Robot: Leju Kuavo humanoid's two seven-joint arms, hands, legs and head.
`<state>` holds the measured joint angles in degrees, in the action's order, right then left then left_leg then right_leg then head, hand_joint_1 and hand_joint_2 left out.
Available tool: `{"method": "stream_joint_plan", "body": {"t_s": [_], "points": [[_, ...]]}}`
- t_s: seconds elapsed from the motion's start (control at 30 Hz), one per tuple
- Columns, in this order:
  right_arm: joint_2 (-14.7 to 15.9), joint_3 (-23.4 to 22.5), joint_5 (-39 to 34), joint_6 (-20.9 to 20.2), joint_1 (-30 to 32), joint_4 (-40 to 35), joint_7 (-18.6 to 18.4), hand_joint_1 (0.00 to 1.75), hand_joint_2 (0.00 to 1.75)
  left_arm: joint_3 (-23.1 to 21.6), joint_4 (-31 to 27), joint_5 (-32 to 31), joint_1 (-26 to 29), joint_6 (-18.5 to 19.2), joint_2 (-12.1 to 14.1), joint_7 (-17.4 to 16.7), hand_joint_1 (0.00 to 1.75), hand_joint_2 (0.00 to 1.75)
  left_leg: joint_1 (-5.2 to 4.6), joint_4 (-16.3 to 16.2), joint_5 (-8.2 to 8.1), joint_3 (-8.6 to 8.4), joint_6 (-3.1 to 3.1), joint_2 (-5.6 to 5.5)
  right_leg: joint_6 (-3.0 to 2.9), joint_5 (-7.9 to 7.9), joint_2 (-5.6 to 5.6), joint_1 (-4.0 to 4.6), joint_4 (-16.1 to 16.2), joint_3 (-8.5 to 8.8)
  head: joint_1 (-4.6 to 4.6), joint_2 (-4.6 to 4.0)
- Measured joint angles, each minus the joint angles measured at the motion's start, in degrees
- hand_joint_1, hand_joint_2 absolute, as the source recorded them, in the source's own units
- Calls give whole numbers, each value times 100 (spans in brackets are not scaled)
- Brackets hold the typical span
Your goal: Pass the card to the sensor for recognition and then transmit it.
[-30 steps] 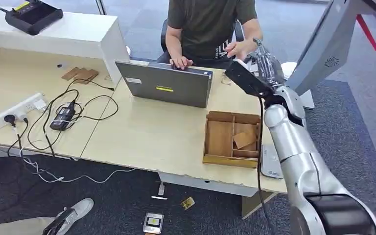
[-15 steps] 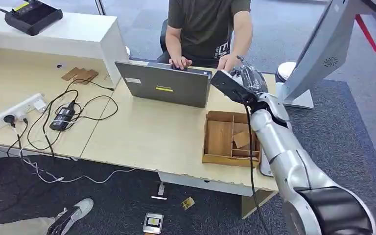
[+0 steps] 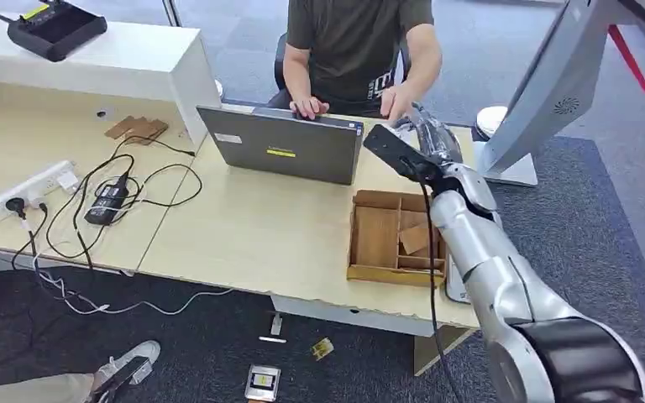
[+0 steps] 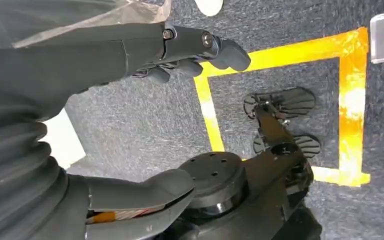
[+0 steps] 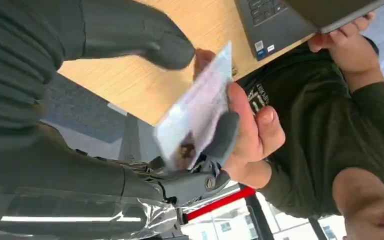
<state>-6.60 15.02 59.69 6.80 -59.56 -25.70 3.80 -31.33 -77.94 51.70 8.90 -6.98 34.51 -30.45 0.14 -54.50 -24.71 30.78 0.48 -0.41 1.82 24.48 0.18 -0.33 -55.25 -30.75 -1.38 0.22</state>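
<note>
Fingers [image 5: 220,135] pinch blurred card [image 5: 192,117], person's hand [image 5: 252,132] behind.

The pale, glossy card [image 5: 196,107] (blurred) stands tilted between the right hand [image 5: 180,145] and a person's hand [image 5: 252,132].

Pale wooden desk [image 3: 243,227], grey carpet [image 3: 605,227]

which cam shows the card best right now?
Right wrist view: the card is close up, held in the right hand, with a person's hand touching it. In the head view the right hand covers it. The left wrist view looks down at the floor past the left hand.
</note>
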Motion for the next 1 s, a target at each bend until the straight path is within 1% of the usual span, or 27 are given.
{"method": "stream_joint_plan", "body": {"t_s": [0.1, 0.33, 0.4, 0.43, 0.47, 0.5, 0.53, 0.63, 0.73, 0.83, 0.93, 0.97, 1.0], "points": [[55, -4, -105, 59, 15, -9, 72, 0, 175, -123, -24, 128, -33, -86, 62, 50, 0, 175, 0, 0, 0, -1, 0, 0, 0, 0, 0, 0, 0, 1, -2, 0], [57, -4, -112, 66, 16, -9, 74, 0, 175, -130, -24, 135, -35, -89, 64, 53, 0, 175, 0, 0, 0, -1, 0, 0, 0, 0, 0, 0, 0, 1, 0, 0], [129, -7, -308, 138, 69, -89, 231, 0, 175, -272, -74, 364, -68, -283, 119, 72, 0, 175, -1, -1, 0, -3, 0, 1, 1, -1, 1, -1, 0, 2, 0, 0], [236, -9, -524, 175, 234, -362, 315, 0, 175, -425, -123, 569, -109, -460, 162, 173, 0, 175, -1, -2, 0, -3, 0, 0, 1, -1, 1, -1, 1, 2, 0, 0], [532, -13, -767, -228, 770, -1269, 203, 0, 175, -631, -315, 1027, -147, -806, 287, 265, 0, 175, -1, -3, -1, -8, 0, -3, 1, 0, 1, -1, 5, 7, 0, 0], [754, -37, -855, -650, 1217, -1992, 20, 0, 175, -748, -361, 1218, -185, -814, 368, 358, 0, 175, -1, -4, -3, -7, 1, -4, 1, 0, 0, -1, 6, 9, 0, 0], [889, -65, -876, -943, 1484, -2514, -89, 0, 175, -805, -359, 1301, -203, -769, 418, 415, 0, 175, -1, -4, -3, -8, 2, -2, 1, 0, 0, -1, 6, 8, 0, 0], [1188, -186, -990, -1544, 2010, -3499, -313, 0, 175, -895, -359, 1393, -226, -622, 525, 534, 0, 175, -1, -4, -6, -10, 1, 1, 1, 0, 2, -1, 8, 7, 0, 0], [1571, -450, -1437, -2174, 2608, -4903, -487, 0, 175, -962, -315, 1406, -237, -384, 621, 638, 0, 175, -3, -4, -8, -10, 1, 2, 1, 0, 2, -3, 9, 5, -4, 0], [1898, -779, -2044, -2772, 3061, -6069, -704, 0, 175, -991, -219, 1345, -247, -173, 656, 719, 0, 175, -3, -4, -8, -9, 1, 2, 1, 1, 2, -4, 9, 5, 0, 0], [2158, -1106, -2595, -3505, 3457, -7302, -1096, 0, 175, -993, -144, 1199, -226, -80, 678, 750, 0, 175, -3, -4, -12, -10, -3, 3, 0, 2, 6, -5, 9, 5, -2, 0], [2239, -1200, -2656, -3712, 3588, -7719, -1231, 0, 175, -973, -129, 1122, -209, -75, 678, 750, 0, 175, -2, -4, -13, -10, -3, 4, 0, 2, 6, -5, 9, 5, 0, 0], [2291, -1261, -2671, -3823, 3697, -8034, -1321, 0, 175, -945, -120, 1061, -189, -71, 678, 732, 0, 175, -2, -3, -14, -10, -3, 8, 0, 3, 7, -4, 9, 5, 0, 0]]}}
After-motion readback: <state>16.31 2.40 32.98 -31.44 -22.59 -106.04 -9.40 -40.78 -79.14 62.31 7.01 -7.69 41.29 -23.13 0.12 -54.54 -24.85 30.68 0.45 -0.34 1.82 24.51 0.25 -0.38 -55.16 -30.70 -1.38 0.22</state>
